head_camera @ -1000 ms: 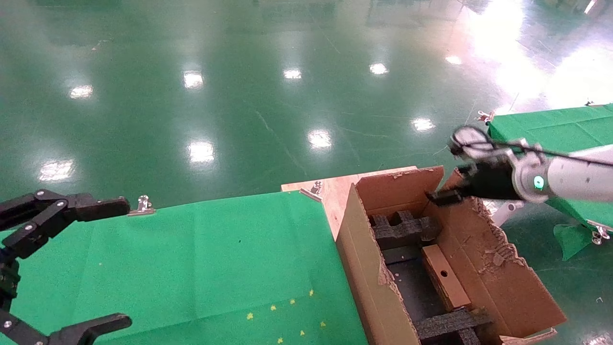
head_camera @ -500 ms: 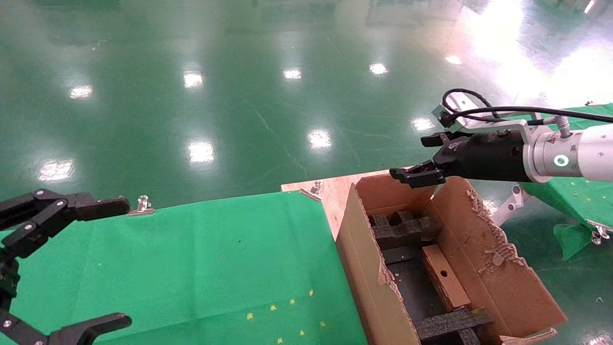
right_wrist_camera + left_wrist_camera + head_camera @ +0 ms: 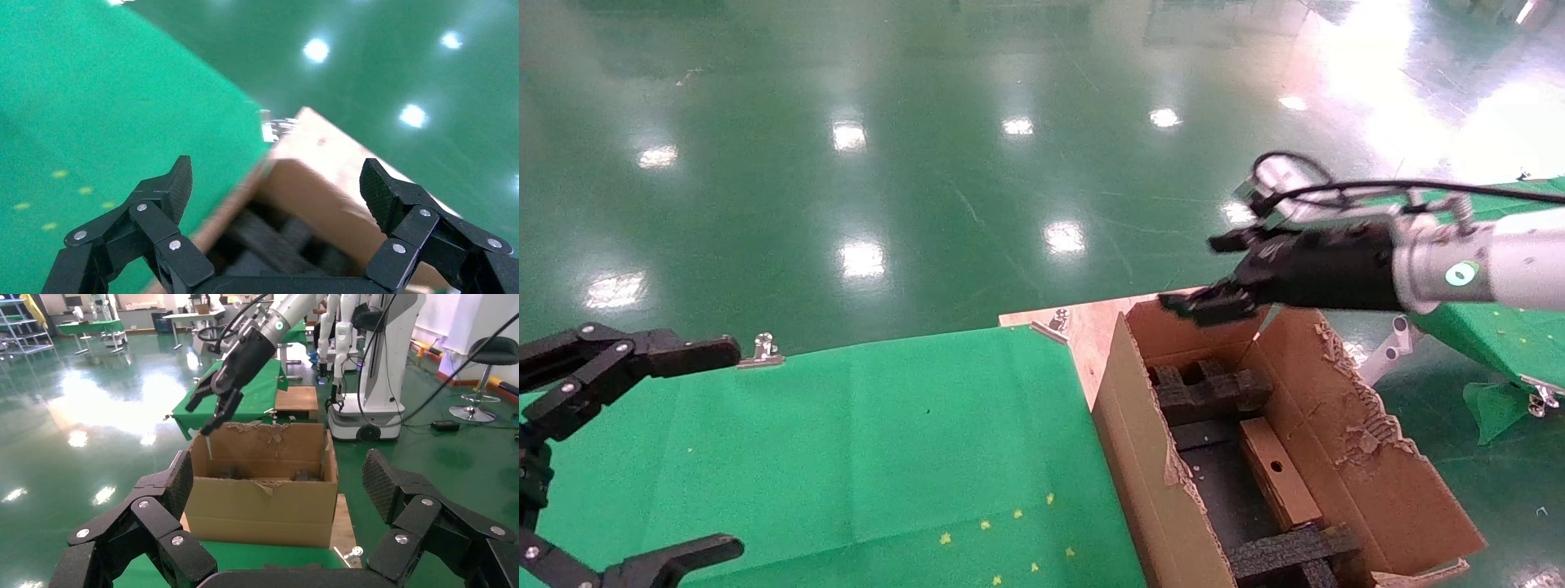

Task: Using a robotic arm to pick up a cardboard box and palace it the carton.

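The carton stands open to the right of the green-clothed table, with ragged flaps and black foam inserts inside. The small cardboard box, brown with a round hole, lies in the carton between the foam pieces, held by nothing. My right gripper, on the white arm, hangs open and empty above the carton's far end. It also shows in the left wrist view over the carton. The right wrist view looks down past its own gripper at foam. My left gripper is open and idle over the table.
The green-clothed table has metal clips at its far edge. A wooden board lies under the carton. A second green table stands at the right. Another robot's base and a chair stand beyond the carton.
My right gripper has risen from beside the carton's right flap and moved left, over the carton's far end. The small box stays in the carton. The left arm has not moved.
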`<state>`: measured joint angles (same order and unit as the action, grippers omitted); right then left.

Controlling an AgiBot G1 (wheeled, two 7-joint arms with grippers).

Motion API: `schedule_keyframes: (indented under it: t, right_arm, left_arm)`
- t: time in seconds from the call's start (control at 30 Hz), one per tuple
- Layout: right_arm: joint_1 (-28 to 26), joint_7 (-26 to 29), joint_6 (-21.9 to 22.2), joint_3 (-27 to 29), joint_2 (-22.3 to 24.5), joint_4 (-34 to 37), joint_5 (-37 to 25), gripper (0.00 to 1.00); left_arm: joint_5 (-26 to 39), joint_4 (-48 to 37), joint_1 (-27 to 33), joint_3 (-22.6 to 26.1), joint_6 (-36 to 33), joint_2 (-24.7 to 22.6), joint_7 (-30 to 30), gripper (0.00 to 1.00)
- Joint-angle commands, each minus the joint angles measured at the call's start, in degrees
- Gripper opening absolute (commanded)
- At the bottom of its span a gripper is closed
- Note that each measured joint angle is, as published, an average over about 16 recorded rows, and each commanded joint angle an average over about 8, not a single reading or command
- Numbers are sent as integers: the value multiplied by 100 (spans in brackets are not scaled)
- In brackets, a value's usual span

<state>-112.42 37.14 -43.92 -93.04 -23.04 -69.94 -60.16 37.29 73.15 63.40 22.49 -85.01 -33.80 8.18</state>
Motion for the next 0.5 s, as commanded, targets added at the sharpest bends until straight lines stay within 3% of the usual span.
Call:
schedule_keyframes:
  t: [0.03, 0.5]
  right_arm:
    - [171, -89, -141, 260, -40, -12, 62, 100]
    - [1499, -778, -1231, 2270, -353, -107, 539, 100]
  left_arm:
    - [0, -1, 0, 0, 0, 0, 0, 100]
    - [-2, -1, 2, 3, 0, 1, -2, 100]
